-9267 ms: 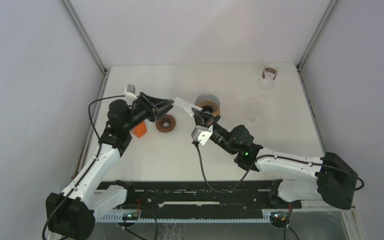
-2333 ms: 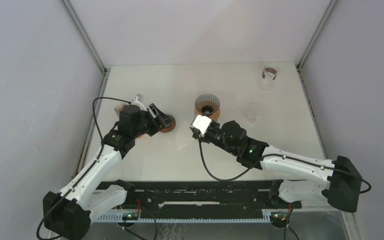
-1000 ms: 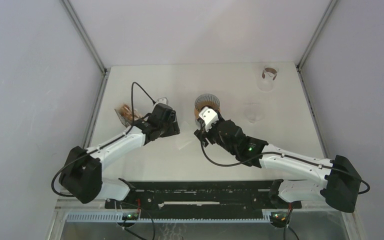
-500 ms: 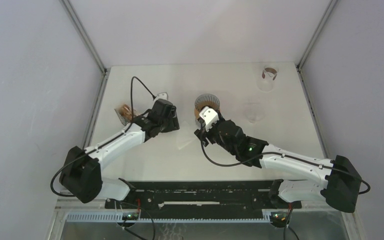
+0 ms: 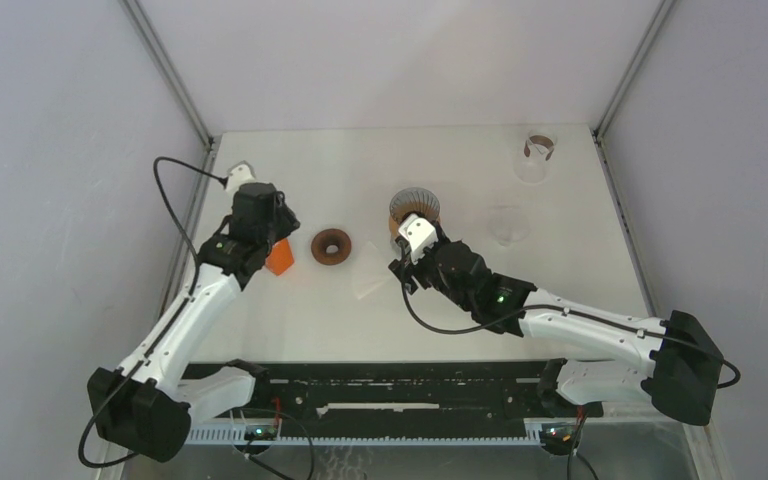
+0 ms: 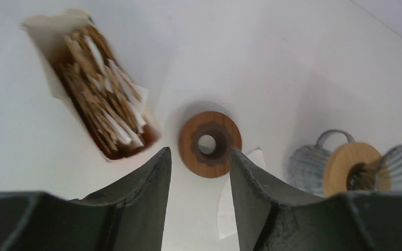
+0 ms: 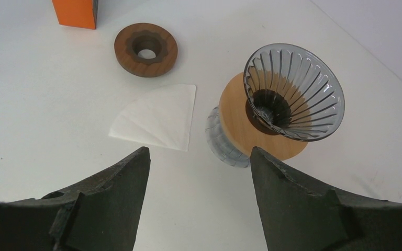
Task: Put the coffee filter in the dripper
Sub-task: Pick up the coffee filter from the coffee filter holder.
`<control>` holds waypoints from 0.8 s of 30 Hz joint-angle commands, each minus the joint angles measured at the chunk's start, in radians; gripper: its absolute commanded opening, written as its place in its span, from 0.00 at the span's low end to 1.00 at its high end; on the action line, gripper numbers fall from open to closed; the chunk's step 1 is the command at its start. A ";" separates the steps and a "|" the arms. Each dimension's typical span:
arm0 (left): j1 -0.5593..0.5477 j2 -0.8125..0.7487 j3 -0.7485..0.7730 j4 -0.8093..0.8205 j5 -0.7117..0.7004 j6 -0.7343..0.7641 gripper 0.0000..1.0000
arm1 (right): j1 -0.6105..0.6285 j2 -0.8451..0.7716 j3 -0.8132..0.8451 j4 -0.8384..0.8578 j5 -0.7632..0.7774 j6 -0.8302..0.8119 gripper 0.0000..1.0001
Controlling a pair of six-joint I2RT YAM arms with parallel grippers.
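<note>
The coffee filter lay flat and folded on the tabletop, about midway between the left and right edges. It sat on the near side of the dripper, close to it but not touching, and nothing held it. The dripper's ribbed glass cone stood on a wooden collar over a ribbed glass base, and the cone was empty, with no paper in it.

Just beyond the filter towards the left edge lay a wooden ring. Past that stood an orange box, and in the left wrist view its open top showed a stack of paper filters.

The right gripper hung over the gap between filter and dripper with its jaws wide apart and nothing between them. The left gripper hovered above the ring and box with its fingers parted by a narrower gap, also empty.

Two clear glasses, one right of the dripper and one at the far right corner, played no part.

As I judged it, the task was only partly done. A single filter was out and loose, but it had been picked up earlier and was back on the table, not yet opened into a cone or seated in the dripper.
</note>
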 commanded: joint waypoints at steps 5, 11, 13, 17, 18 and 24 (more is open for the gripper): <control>0.153 -0.011 -0.057 0.035 0.035 -0.071 0.43 | 0.007 -0.024 -0.006 0.038 0.011 -0.005 0.78; 0.212 0.048 -0.059 0.074 0.096 -0.080 0.41 | 0.007 -0.014 -0.009 0.046 0.012 -0.012 0.78; 0.225 0.061 -0.063 0.092 0.105 -0.083 0.40 | 0.007 -0.009 -0.009 0.046 0.012 -0.014 0.78; 0.247 0.084 -0.062 0.115 0.112 -0.088 0.38 | 0.008 -0.001 -0.008 0.045 0.011 -0.018 0.78; 0.250 0.089 -0.062 0.121 0.114 -0.089 0.37 | 0.007 -0.001 -0.008 0.044 0.010 -0.019 0.78; 0.266 0.134 -0.057 0.149 0.135 -0.096 0.34 | 0.006 0.004 -0.009 0.045 0.009 -0.022 0.78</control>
